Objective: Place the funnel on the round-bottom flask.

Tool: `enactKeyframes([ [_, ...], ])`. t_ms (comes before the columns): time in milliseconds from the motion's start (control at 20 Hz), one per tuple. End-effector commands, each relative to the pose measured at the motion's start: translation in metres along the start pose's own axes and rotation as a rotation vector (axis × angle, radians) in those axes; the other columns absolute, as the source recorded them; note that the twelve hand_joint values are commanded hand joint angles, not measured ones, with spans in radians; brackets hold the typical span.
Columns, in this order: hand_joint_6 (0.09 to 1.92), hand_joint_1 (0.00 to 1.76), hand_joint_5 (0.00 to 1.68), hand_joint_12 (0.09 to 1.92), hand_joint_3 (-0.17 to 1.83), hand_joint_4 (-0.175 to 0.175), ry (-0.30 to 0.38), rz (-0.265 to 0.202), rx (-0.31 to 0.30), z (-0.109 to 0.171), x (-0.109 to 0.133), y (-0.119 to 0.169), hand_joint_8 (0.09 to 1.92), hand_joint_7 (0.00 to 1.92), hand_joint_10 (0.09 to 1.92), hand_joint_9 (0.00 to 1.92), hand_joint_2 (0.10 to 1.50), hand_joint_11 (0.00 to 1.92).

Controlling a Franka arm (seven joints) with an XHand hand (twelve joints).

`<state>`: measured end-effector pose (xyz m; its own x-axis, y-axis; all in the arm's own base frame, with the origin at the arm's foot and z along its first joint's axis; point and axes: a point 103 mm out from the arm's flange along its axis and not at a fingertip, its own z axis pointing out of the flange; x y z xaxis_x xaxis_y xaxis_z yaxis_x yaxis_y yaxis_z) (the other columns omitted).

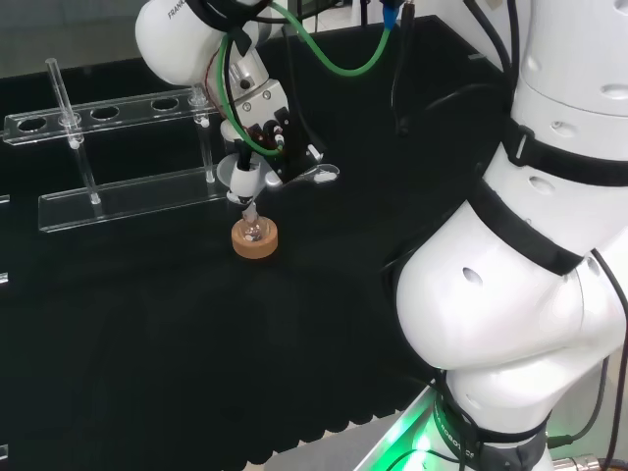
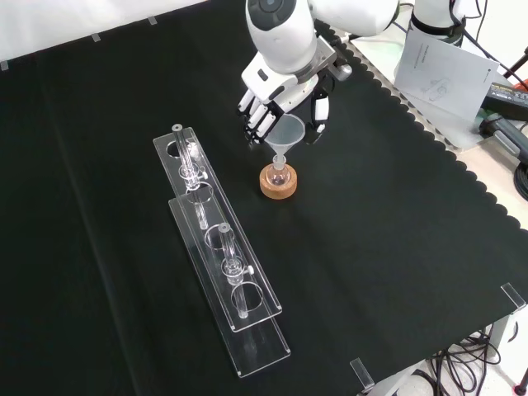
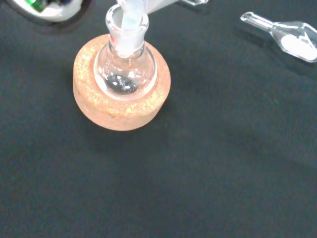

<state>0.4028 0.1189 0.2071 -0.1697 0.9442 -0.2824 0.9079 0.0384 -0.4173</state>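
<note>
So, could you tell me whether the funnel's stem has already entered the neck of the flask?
Yes, in the wrist view the funnel stem sits inside the round-bottom flask neck.

No text, label or number can be read on the funnel (image 2: 286, 134), the flask (image 3: 126, 73) or its cork stand (image 3: 121, 106). The paper sheet (image 2: 445, 73) beside the surface carries print too small to make out.
</note>
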Motion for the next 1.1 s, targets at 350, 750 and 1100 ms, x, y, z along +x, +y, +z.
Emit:
enactKeyframes([
  [350,0.09,0.82,0.56,1.32,0.62,-0.052,-0.009,0.001,0.021,0.0043,-0.0008,0.0037,0.75,0.52,0.56,0.83,0.72,0.46],
  [750,0.09,0.81,0.55,1.33,0.61,-0.053,-0.008,0.005,0.023,0.0043,-0.0009,0.0037,0.76,0.46,0.58,0.75,0.72,0.44],
  [1100,0.09,0.79,0.53,1.34,0.61,-0.053,0.002,-0.004,0.040,0.0077,-0.0035,0.0048,0.77,0.38,0.60,0.69,0.71,0.42],
])
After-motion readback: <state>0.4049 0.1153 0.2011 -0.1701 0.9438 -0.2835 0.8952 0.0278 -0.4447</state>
